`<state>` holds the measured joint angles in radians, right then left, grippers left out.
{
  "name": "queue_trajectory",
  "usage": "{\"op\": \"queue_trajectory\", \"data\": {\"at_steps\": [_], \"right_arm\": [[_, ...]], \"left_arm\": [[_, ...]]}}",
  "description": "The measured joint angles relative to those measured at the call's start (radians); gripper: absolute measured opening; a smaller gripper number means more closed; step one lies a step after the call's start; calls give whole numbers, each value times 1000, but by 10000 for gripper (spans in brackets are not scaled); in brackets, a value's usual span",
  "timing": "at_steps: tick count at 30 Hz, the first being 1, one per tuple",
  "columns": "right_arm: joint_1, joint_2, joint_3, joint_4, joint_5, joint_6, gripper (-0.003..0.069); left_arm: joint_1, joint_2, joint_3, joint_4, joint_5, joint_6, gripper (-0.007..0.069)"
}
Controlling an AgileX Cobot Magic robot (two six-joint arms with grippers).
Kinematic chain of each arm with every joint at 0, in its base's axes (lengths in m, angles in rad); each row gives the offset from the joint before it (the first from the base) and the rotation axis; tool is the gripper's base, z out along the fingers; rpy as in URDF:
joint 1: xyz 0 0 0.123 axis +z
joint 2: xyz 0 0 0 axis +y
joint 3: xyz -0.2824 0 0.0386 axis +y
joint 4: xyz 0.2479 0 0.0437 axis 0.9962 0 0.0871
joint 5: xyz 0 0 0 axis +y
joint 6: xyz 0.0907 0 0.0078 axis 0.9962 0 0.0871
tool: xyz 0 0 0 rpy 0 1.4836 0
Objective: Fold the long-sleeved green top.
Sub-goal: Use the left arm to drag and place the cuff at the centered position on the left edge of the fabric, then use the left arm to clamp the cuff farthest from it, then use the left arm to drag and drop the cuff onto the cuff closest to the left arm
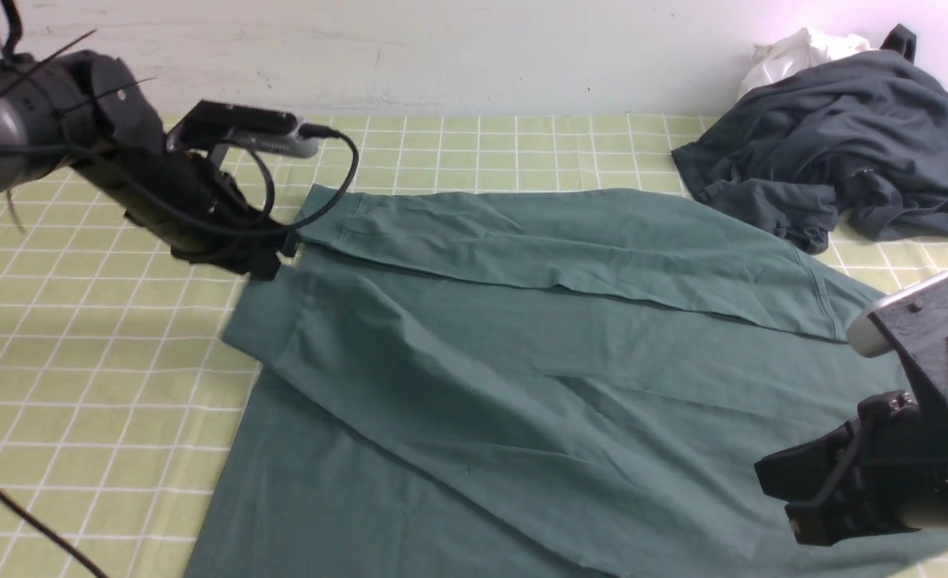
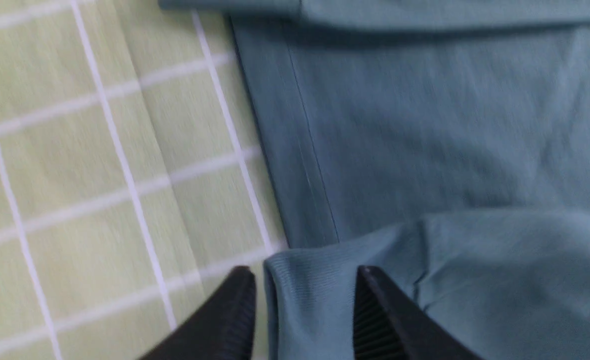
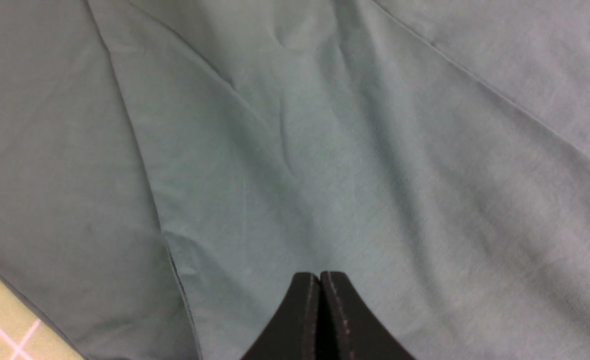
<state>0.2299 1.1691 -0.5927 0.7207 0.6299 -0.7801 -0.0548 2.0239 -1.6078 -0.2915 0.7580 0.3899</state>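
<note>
Dark teal-green cotton long-sleeved top spread beneath both grippers, black metal left gripper apart above its cuff, black metal right gripper closed together above its body.

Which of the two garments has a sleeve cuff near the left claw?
The green top, spread flat; the dark grey garment lies bunched beyond.

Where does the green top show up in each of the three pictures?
Front view: the green top spreads across the middle, down to the near edge.
Left wrist view: the green top is partly seen, one sleeve end between the open left pincer's tips.
Right wrist view: the green top nearly fills it, around the shut right pincer.
Shared landmark: the white-lined table covering.
</note>
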Motion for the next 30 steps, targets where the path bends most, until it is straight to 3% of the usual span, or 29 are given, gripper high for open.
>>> {"op": "queue_trajectory", "data": {"at_steps": [2, 6, 12, 15, 17, 22, 25, 30], "right_arm": [[0, 0, 0, 4, 0, 0, -10], [0, 0, 0, 8, -3, 0, -10], [0, 0, 0, 8, -5, 0, -10], [0, 0, 0, 8, -9, 0, -10], [0, 1, 0, 8, -10, 0, -10], [0, 1, 0, 11, -11, 0, -10], [0, 1, 0, 11, -11, 0, -10], [0, 1, 0, 11, -3, 0, -10]], "left_arm": [[0, 62, -101, 0, 0, -18, 390], [0, 210, -290, 5, -13, -94, 504], [1, 398, -474, 18, -24, -175, 506], [1, 456, -537, 18, -16, -186, 453], [1, 476, -566, 22, -16, -188, 375], [1, 471, -602, 24, 68, -184, 67], [-1, 413, -612, 29, 205, -179, 15], [-19, 256, -606, 31, 440, -137, 13]]}}
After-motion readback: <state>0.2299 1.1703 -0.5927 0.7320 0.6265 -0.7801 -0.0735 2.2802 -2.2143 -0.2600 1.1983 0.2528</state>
